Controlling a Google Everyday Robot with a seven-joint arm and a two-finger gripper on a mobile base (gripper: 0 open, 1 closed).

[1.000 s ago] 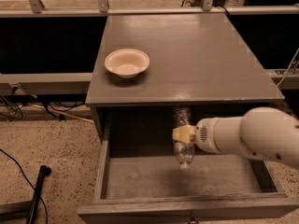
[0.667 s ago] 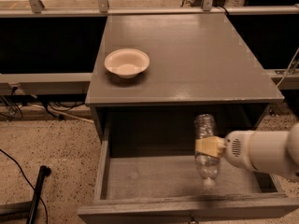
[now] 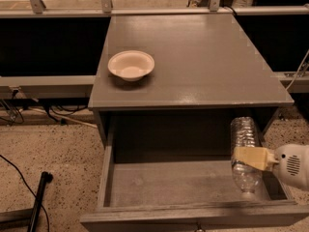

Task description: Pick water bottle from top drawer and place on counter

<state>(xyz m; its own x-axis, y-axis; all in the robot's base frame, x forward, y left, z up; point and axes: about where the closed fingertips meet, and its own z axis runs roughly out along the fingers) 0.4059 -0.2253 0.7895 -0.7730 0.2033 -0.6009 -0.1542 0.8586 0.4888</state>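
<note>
Jaws clamped across the middle of the water bottle (image 3: 244, 133), a pale yellowish finger (image 3: 252, 157) wrapped over its front. That puts the gripper (image 3: 247, 157) low at the right edge of the view, over the right end of the open top drawer (image 3: 105, 178), with the white arm housing (image 3: 294, 166) reaching in from the right. The bottle is roughly level, on its side: broad rounded base at the back, narrow neck end pointing at the drawer's front, long axis running back to front with a slight lean. Its far end crosses the dark opening under the table (image 3: 193, 57), just below the front lip. Whether the neck end touches the drawer bottom, I can't tell.

Up on the table, grey-brown and a little glossy, a pale round bowl (image 3: 131, 65) sits at the left side, well apart from the bottle. The drawer is pulled right out, its plain grey bottom showing.

Round the cabinet there's speckled stone floor (image 3: 53, 149), dark cables (image 3: 14, 111) trailing at the left and a black pole (image 3: 38, 202) slanting in the lower left corner. A metal rail (image 3: 145, 11) runs along the back.
</note>
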